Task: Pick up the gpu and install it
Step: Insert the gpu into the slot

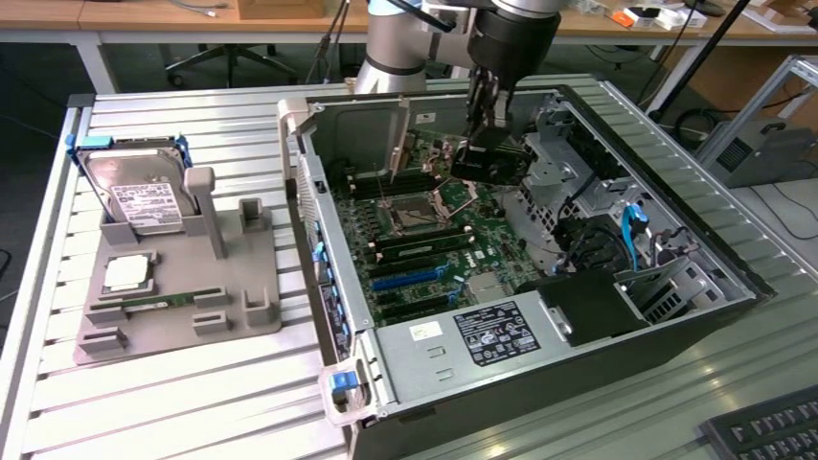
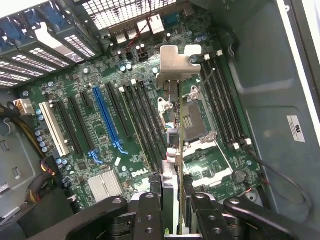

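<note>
The gripper hangs inside the open computer case, clamped on the gpu, which it carries edge-down above the motherboard, near the CPU socket. In the wrist view the gpu runs away from the gripper, its silver bracket at the far end, above the board beside the CPU socket. On the bench, at the exterior view's left, a grey holder carries a hard drive.

gpu seen edge-on, lower end hidden between claw fingers
</note>
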